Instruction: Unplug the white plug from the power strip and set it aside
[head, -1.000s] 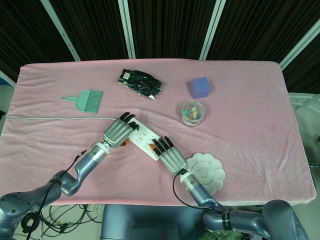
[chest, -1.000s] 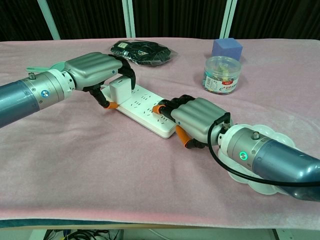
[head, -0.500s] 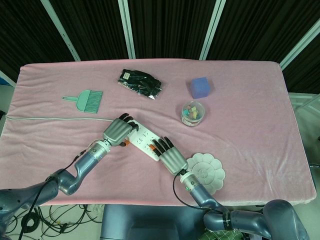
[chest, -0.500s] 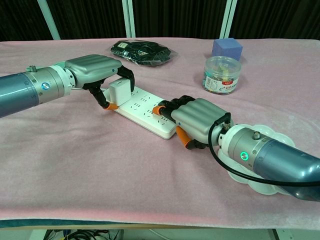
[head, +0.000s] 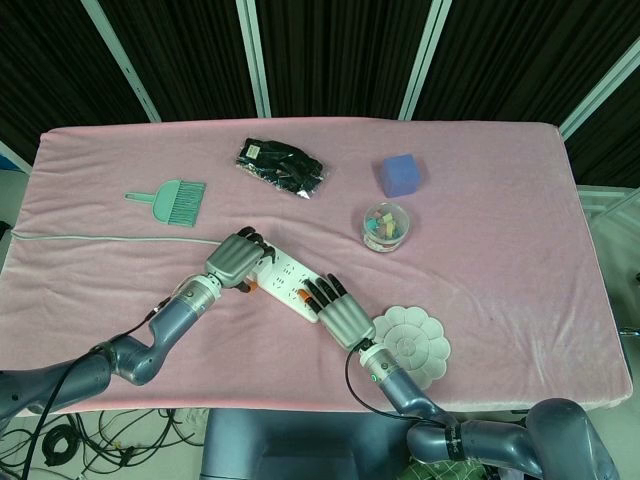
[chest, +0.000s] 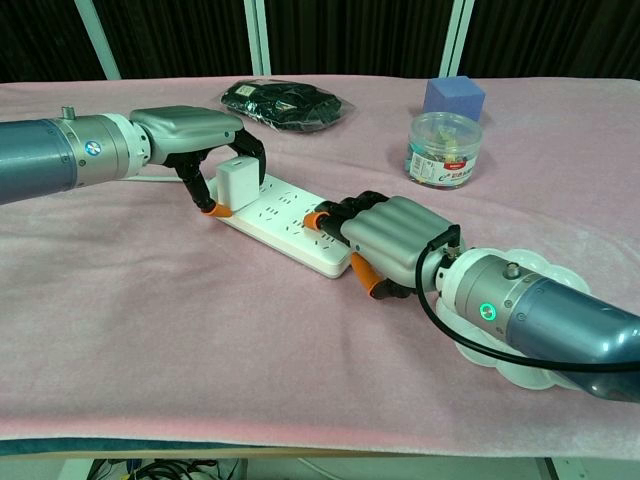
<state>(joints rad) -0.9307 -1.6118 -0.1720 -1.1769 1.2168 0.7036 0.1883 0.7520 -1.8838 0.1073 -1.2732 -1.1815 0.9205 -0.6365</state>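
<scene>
Chest view is showing a soft pink cloth (chest: 200, 330) with a fuzzy nap covering the table, and a long white power strip (chest: 285, 225) of smooth plastic lying slantwise on it. The white plug (chest: 238, 183), a small blocky cube with flat glossy faces, is standing upright in the far left end of the strip, still seated in its socket. The left hand (chest: 195, 140), ribbed grey metal on the back with black fingers and orange tips, is arching over the plug; its fingers are curling down around the plug's sides and touching it, gripping it. The right hand (chest: 385, 240) is lying knuckles-up on the near right end of the strip, fingers bent and pressing down on the strip, with nothing held inside them.

Farther back, a crinkly black plastic bag (chest: 285, 103) is lying near the far edge, a matte purple cube (chest: 454, 98) is sitting just behind a clear round jar (chest: 444, 150) with colourful pieces inside. A white scalloped flower-shaped dish (head: 412, 345) is sitting beside the right wrist, and a teal hand brush (head: 172, 200) is lying well to the left.
</scene>
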